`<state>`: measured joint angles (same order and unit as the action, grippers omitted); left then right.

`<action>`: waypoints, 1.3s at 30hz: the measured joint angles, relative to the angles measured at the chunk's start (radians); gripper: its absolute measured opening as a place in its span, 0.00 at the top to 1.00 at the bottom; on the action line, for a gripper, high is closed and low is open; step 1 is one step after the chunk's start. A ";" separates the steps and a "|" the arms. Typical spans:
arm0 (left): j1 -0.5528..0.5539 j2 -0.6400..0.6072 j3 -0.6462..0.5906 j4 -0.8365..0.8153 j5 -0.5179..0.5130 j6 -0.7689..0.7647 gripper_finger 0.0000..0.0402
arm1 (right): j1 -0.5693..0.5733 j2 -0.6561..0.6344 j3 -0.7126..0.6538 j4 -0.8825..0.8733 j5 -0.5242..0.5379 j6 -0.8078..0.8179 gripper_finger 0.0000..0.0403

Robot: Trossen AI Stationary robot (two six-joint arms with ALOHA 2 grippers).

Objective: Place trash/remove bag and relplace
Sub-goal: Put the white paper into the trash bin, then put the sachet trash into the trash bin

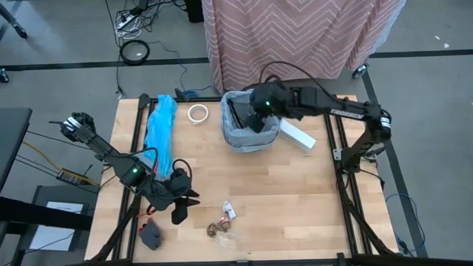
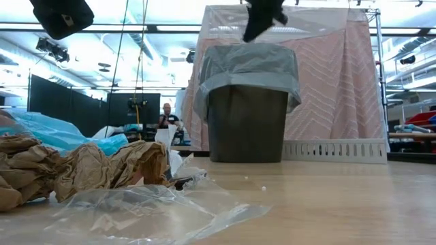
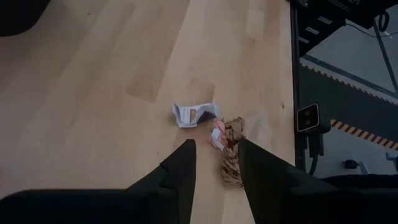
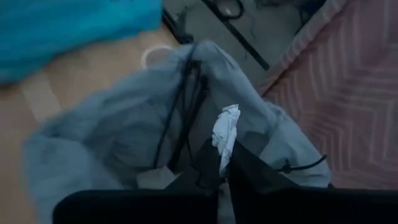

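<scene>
Grey bag rim under right gripper (pinching white scrap), left gripper spread, bare wood around.

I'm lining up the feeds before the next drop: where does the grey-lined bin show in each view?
High view: the bin stands at the table's far middle, under the right gripper.
Low view: the bin stands centre, upright.
Left wrist view: the bin's dark base shows at the top left corner.
Right wrist view: the bin's grey bag fills the picture, open mouth below the fingers.
Shared landmark: the turquoise bag, seen in the high, low and right wrist views.
</scene>
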<state>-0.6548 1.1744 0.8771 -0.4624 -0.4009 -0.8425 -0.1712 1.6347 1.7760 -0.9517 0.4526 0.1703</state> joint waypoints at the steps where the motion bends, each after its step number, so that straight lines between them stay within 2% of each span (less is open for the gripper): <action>1: 0.000 0.000 0.000 0.000 -0.005 0.000 0.68 | -0.017 0.004 0.000 -0.010 -0.020 -0.007 0.95; 9: 0.000 0.000 0.000 -0.002 -0.020 0.000 0.68 | -0.067 0.062 0.000 -0.059 -0.148 -0.101 0.85; 17: 0.000 0.000 0.000 -0.005 -0.020 0.000 0.68 | -0.064 0.078 0.010 0.005 -0.128 -0.166 0.53; 19: 0.000 0.000 0.000 -0.004 -0.020 -0.002 0.68 | -0.059 0.078 0.043 -0.004 -0.095 -0.167 0.46; 22: 0.000 0.000 0.000 -0.002 -0.020 -0.016 0.68 | -0.034 0.078 0.123 0.003 -0.104 -0.173 0.39; 26: 0.000 0.000 0.000 -0.002 -0.020 -0.018 0.68 | 0.063 0.076 0.237 -0.003 -0.239 -0.146 0.38; 29: 0.000 0.000 0.000 -0.001 -0.020 -0.018 0.68 | 0.176 0.072 0.250 0.014 -0.321 -0.093 0.40; 35: 0.000 0.000 0.000 -0.004 -0.020 -0.018 0.68 | 0.406 0.176 0.175 0.064 -0.297 -0.033 0.38; 39: 0.000 0.000 0.000 -0.007 -0.017 -0.018 0.68 | 0.489 0.307 0.152 0.180 -0.266 0.004 0.36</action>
<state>-0.6550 1.1748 0.8776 -0.4692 -0.4179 -0.8606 0.3175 1.9413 1.9278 -0.7721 0.1865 0.1742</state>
